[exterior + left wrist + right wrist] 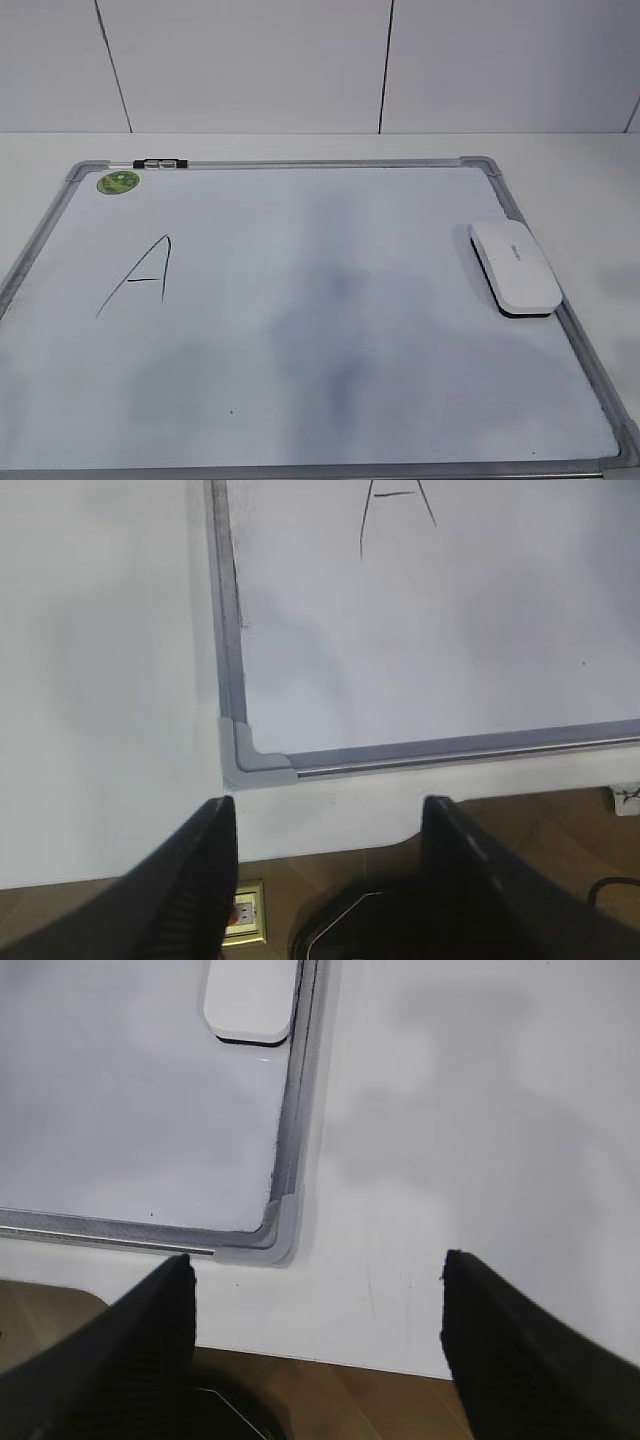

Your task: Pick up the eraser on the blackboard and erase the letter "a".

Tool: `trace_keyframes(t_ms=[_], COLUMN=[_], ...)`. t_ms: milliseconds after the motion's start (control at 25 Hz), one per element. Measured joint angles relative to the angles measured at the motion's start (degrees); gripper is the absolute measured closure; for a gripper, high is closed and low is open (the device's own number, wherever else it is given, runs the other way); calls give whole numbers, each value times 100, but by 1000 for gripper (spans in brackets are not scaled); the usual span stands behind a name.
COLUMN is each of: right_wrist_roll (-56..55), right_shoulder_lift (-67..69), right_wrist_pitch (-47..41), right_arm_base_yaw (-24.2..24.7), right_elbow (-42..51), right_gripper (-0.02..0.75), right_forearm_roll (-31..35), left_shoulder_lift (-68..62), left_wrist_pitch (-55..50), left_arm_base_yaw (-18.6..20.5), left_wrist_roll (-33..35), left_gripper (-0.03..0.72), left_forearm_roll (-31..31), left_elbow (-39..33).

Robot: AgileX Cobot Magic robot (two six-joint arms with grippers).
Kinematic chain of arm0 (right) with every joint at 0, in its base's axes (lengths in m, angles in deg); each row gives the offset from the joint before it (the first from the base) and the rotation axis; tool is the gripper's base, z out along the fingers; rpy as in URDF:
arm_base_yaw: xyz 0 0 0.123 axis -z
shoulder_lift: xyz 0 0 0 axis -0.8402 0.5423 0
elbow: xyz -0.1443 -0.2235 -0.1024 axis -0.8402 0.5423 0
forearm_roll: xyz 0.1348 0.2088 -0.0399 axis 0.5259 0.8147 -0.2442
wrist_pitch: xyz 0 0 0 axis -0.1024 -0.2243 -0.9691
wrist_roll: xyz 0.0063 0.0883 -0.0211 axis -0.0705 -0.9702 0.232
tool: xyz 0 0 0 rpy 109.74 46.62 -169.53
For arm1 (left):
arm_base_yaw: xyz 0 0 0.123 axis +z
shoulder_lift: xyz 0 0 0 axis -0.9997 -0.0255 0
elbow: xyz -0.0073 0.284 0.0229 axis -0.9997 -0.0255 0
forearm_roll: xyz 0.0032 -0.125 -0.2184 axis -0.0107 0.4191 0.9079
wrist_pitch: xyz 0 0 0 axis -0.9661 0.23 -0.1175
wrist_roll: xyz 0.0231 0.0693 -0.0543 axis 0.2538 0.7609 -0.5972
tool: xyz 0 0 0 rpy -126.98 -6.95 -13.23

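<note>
The white eraser (514,267) lies on the blackboard (350,400) by its right frame; its near end shows in the right wrist view (250,1000). A tall angular capital "A" (143,275) is drawn at the board's left, also in the left wrist view (397,510). No small cursive "a" shows in any view. My left gripper (328,810) is open and empty above the table's front edge, near the board's front left corner (250,760). My right gripper (318,1265) is open and empty near the front right corner (282,1230). Neither gripper shows in the exterior view.
A green round sticker (118,182) and a black-and-white marker (160,162) sit at the board's far left frame. The white table (580,180) surrounds the board. Below the table's front edge is brown floor with a brass floor socket (243,915).
</note>
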Motion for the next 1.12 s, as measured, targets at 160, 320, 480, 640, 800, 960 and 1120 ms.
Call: trace_keyframes(t_ms=[160,320,480,640,800,960,1120], right_wrist_roll=[11,11,11,11,11,11,11], right_shoulder_lift=[-461,-650,-680,-693,-693,-693,-693], right_wrist_pitch=[61,84,84,84,89,89,89], right_arm_base_yaw=[0,0,0,0,0,0,0], right_elbow=[490,951,1097,1097,1097,1106,1106], right_gripper=[148,148,148,148,148,148,148], right_forearm_roll=[-42,-119,-167,-189,-193,-202,-202], left_shoulder_lift=[333,603,686,686,686,686,686], left_wrist_pitch=[74,181,405,722,876,898,898], left_arm_base_yaw=[0,0,0,0,0,0,0], left_wrist_roll=[-9,-9,-9,-9,-9,-9,-9], left_gripper=[267,267,267,267,267,267,267], left_forearm_roll=[-54,-142,-203,-212,-216,-216,-216], left_elbow=[-424,-704,-736,-884,-946,-952,-952])
